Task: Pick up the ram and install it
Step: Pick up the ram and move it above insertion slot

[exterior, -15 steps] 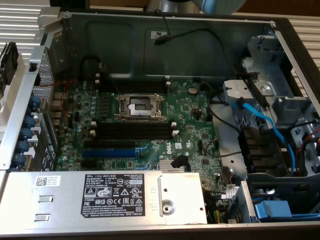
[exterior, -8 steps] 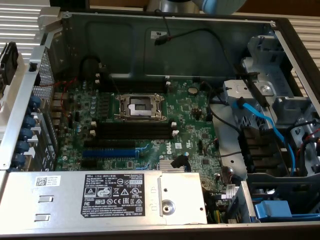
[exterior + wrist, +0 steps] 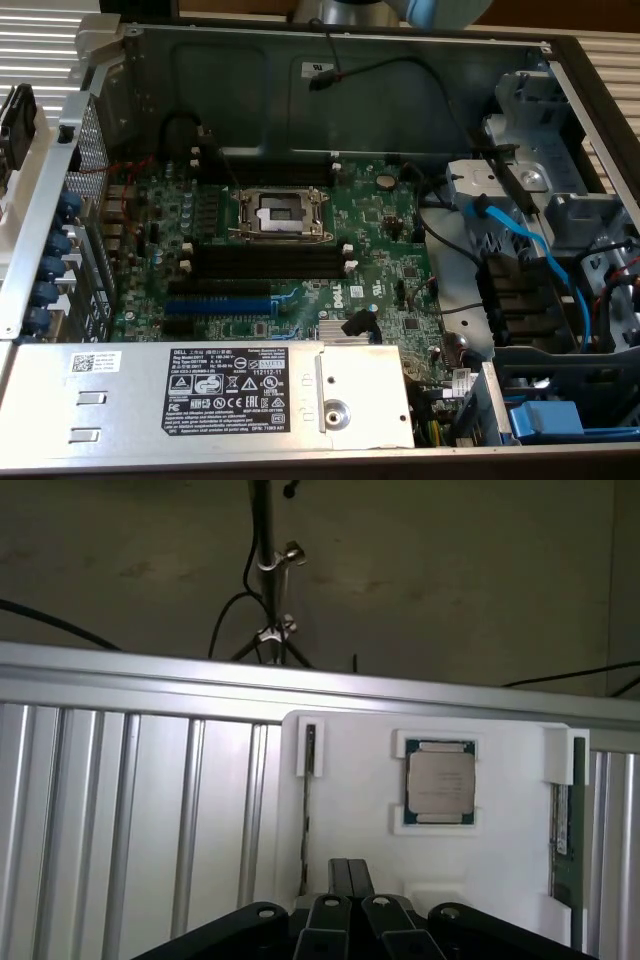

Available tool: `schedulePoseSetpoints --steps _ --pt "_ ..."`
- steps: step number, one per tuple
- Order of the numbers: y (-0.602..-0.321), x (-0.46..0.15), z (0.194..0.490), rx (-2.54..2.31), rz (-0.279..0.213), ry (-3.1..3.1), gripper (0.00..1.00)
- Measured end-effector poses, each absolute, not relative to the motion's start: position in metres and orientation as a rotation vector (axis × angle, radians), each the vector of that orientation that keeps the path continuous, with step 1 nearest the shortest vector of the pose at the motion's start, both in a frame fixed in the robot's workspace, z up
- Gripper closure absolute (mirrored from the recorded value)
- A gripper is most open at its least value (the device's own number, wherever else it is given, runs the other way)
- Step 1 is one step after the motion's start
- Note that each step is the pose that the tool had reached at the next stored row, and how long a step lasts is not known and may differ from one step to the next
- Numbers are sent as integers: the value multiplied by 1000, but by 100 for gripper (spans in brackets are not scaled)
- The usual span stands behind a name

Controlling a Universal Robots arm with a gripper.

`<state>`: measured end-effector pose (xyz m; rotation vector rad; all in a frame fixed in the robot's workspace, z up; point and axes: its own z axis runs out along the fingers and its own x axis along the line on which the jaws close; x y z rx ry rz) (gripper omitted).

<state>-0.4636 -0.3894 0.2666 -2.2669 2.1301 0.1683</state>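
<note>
The ram (image 3: 562, 825) is held on edge in a white holder (image 3: 350, 800), well apart from the gripper (image 3: 350, 865) fingers (image 3: 339, 875). These are pressed together, and nothing is gripped.

- We read "DELL" in white at the top-left corner of the black label (image 3: 235, 392) on the grey power-supply cover (image 3: 130, 400).
- We make out "112112-11" near that label's upper-right corner; its finer print stays illegible.
- We read "DELL" in white on the green motherboard (image 3: 380, 230), near its front edge.
- The white barcode sticker (image 3: 95, 362) is unreadable to us.
</note>
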Motion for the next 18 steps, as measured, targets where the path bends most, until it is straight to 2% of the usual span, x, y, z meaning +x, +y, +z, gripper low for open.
schedulePoseSetpoints --steps 9,18 --pt "-390 -464 253 -2271 183 2135 90" --pt "-389 -466 241 -2274 177 2140 90"
